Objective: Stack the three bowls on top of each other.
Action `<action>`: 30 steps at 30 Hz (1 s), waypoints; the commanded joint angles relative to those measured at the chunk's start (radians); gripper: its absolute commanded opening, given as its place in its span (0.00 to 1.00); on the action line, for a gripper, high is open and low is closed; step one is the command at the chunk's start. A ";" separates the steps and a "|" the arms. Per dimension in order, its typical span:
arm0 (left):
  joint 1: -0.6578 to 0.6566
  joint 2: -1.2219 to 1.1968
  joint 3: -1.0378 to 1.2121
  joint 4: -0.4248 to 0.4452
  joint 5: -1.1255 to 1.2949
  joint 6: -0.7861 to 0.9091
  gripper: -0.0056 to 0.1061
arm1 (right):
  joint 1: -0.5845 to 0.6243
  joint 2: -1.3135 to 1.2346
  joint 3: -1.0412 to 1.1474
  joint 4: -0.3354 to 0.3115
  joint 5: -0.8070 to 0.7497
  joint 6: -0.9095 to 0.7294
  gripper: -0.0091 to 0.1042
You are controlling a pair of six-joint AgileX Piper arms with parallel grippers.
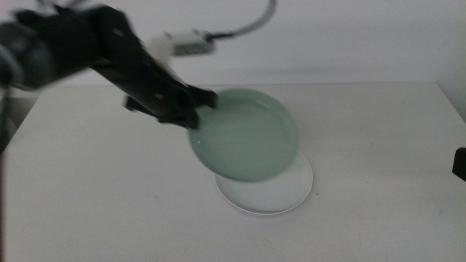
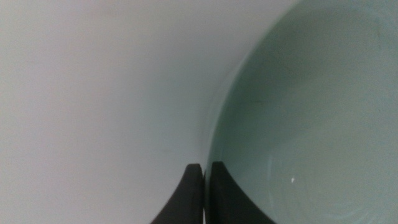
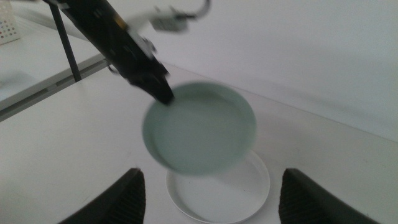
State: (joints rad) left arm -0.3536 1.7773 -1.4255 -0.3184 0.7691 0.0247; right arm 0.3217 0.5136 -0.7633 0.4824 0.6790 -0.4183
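A mint green bowl (image 1: pixel 247 135) hangs tilted in the air, held at its left rim by my left gripper (image 1: pixel 196 109), whose jaws are shut on that rim. Directly below it, partly covered, a white bowl (image 1: pixel 271 195) lies flat on the table. In the left wrist view, my left gripper (image 2: pixel 204 186) pinches the edge of the green bowl (image 2: pixel 311 124). The right wrist view shows the green bowl (image 3: pixel 199 127) over the white bowl (image 3: pixel 217 196) and the left gripper (image 3: pixel 163 93) on the rim. My right gripper (image 3: pixel 211 177) is open and holds nothing; it waits at the right edge (image 1: pixel 459 164).
The white table (image 1: pixel 87 189) spreads bare to the left, front and right of the bowls. A pale wall runs along its far edge. A cable loops above the left arm.
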 commanded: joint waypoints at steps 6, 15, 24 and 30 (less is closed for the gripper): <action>-0.088 0.078 -0.027 -0.011 -0.124 -0.053 0.05 | 0.002 0.007 -0.022 0.010 -0.070 -0.003 0.56; -0.089 0.151 -0.030 -0.013 -0.159 -0.033 0.22 | 0.002 0.007 -0.022 0.010 -0.070 -0.003 0.56; -0.005 0.071 -0.120 0.046 -0.019 0.002 0.99 | 0.002 0.007 -0.022 0.010 -0.070 -0.003 0.56; 0.134 -0.036 -0.234 0.095 0.178 -0.005 0.99 | 0.002 0.007 -0.022 0.010 -0.070 -0.003 0.56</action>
State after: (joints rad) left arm -0.2443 1.8223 -1.6084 -0.2265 0.9153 0.0331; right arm 0.3217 0.5136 -0.7633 0.4817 0.6790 -0.4183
